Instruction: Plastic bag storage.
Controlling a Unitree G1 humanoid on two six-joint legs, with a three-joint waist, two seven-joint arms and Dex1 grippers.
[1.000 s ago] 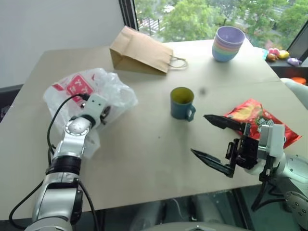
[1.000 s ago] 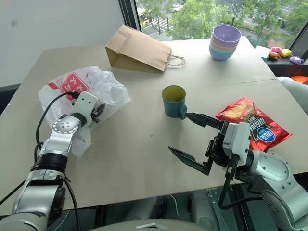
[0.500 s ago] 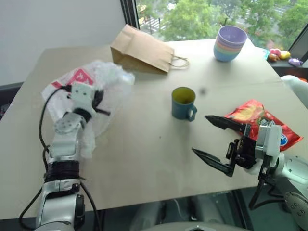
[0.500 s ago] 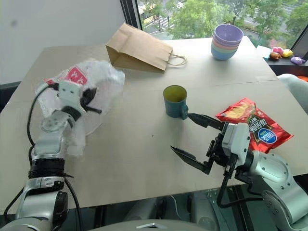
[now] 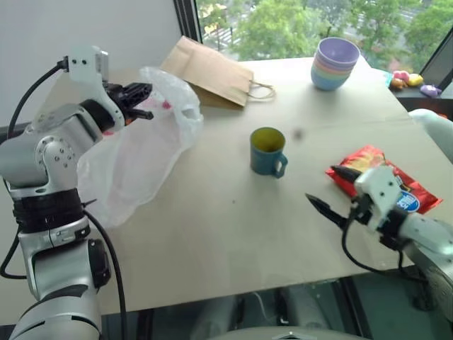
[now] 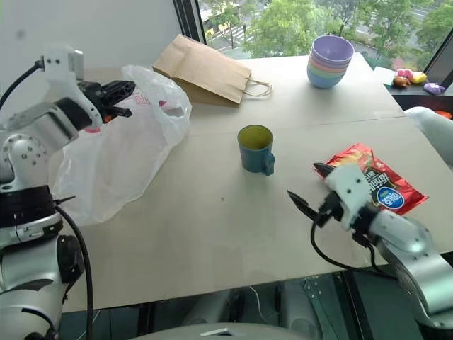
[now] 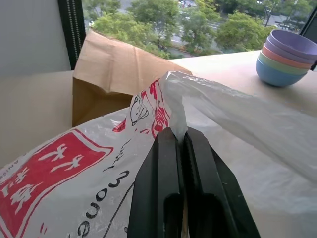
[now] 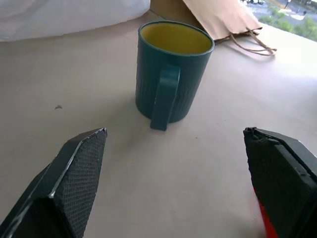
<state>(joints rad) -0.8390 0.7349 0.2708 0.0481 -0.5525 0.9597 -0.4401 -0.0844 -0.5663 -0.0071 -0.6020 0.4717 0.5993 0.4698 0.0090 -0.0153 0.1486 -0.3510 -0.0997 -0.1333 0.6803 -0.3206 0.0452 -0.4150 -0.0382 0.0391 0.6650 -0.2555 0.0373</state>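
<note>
The plastic bag, thin translucent white with red print, hangs from my left gripper, which is shut on its upper edge, raised above the table's left side. Its lower end still rests on the table. In the left wrist view the two black fingers pinch a fold of the plastic bag between them. My right gripper stands open low over the table at the right, with nothing between its fingers, pointing at the mug.
A blue mug with a yellow inside stands mid-table, straight ahead of the right gripper. A brown paper bag lies at the back. Stacked pastel bowls sit far right. A red chip packet lies beside the right gripper.
My left gripper closed on the plastic bag and rose, pulling it up off the table until it hangs. My right gripper moved forward and lower, turned its wrist, and stayed open.
</note>
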